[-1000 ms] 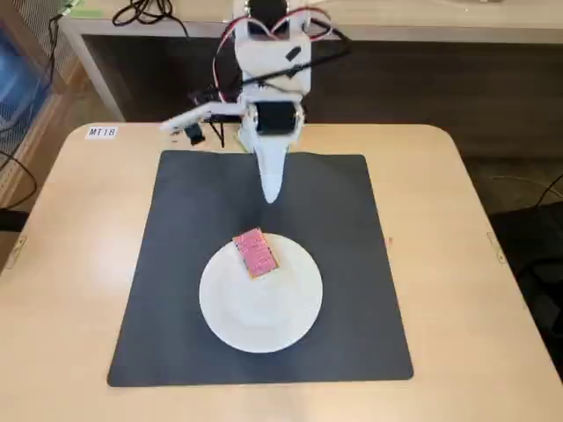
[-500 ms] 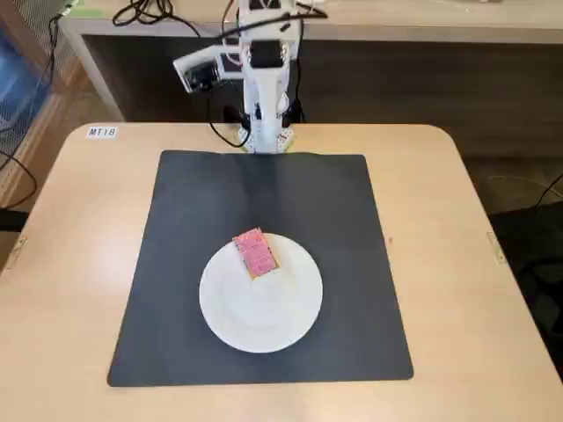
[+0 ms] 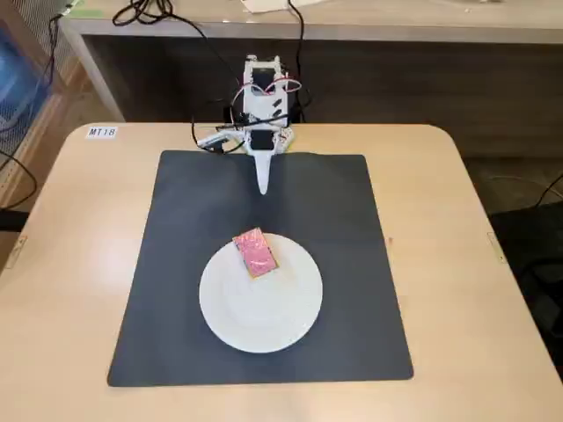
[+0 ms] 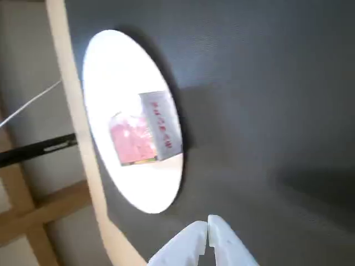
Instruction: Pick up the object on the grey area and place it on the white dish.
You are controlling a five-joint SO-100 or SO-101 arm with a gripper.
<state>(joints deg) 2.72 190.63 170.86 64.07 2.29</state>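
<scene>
Light wooden tabletop carries the grey area; on it the white dish holds the object at its far rim. It looks light and stiff, best pinched across its short sides. The gripper hangs clenched, empty, apart from the dish

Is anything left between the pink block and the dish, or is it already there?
Nothing is in the way. The pink block already lies on the white dish, near its far rim in the fixed view. The gripper is apart from it, over the grey mat, fingertips together and empty.
</scene>
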